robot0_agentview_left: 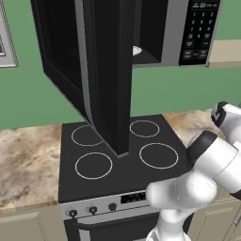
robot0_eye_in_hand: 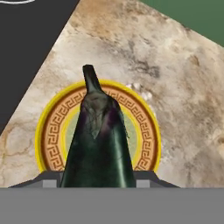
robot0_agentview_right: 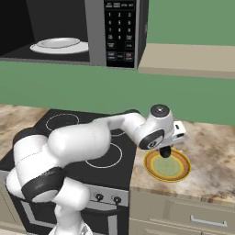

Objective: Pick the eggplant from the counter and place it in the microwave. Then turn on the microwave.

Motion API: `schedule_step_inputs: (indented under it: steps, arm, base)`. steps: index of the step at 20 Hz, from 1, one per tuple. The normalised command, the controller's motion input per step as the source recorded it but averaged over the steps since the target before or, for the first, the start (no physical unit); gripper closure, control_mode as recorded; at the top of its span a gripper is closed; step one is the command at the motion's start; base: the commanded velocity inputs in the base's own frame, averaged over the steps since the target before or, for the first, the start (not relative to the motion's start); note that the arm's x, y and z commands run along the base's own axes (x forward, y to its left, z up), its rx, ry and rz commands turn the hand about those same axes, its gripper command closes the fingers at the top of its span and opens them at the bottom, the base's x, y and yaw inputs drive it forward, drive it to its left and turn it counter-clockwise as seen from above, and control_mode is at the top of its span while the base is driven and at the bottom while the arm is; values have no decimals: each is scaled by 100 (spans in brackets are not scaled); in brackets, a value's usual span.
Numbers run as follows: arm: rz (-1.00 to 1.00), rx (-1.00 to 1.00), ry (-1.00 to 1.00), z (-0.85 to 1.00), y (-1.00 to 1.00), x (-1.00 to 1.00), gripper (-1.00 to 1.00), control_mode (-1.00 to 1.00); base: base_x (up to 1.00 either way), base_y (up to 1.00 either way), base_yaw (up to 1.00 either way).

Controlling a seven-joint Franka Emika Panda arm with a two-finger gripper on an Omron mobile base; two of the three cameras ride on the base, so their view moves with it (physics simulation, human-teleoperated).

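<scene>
1. Above the stove [robot0_agentview_left: 117, 162], left base view: the microwave [robot0_agentview_left: 141, 33] hangs with its door [robot0_agentview_left: 106, 70] swung wide open toward the camera, reaching down over the burners. A white dish [robot0_agentview_left: 137, 50] is just visible inside. Judged risk: the door stands in the arm's likely path from the right, so a lifted load could strike its edge.

2. Right base view: the gripper [robot0_agentview_right: 165, 153] hangs over the yellow-rimmed plate [robot0_agentview_right: 176, 176] on the counter [robot0_agentview_right: 211, 156], right of the stove. The microwave cavity, up and to the left, holds a white plate [robot0_agentview_right: 59, 46]; the keypad [robot0_agentview_right: 120, 30] lies on its right. Judged risk: the cavity is far above and across, and a long swing could shake a loosely held load free.

3. Hand view: the eggplant [robot0_eye_in_hand: 99, 144] stands between the fingers, stem pointing away, over the plate, which holds nothing else. The grip looks closed on it, and the fingertips show on either side of it. Whether it is lifted clear or resting on the plate cannot be told. Judged risk: its smooth tapered skin may slip.
</scene>
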Motion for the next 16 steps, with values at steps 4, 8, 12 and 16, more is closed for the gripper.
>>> schedule_step_inputs:
  steps: [4, 8, 12, 16]
  arm:
    - [0, -9, 0, 45, 27, -18, 100, -100]
    - [0, -6, 0, 47, 28, -18, 100, -100]
    - [0, -3, 0, 47, 26, -19, 100, -100]
    - [0, 0, 3, 48, 26, -18, 100, -100]
  base:
    - [0, 0, 0]
    - [0, 0, 0]
    - [0, 0, 0]
    - [0, 0, 0]
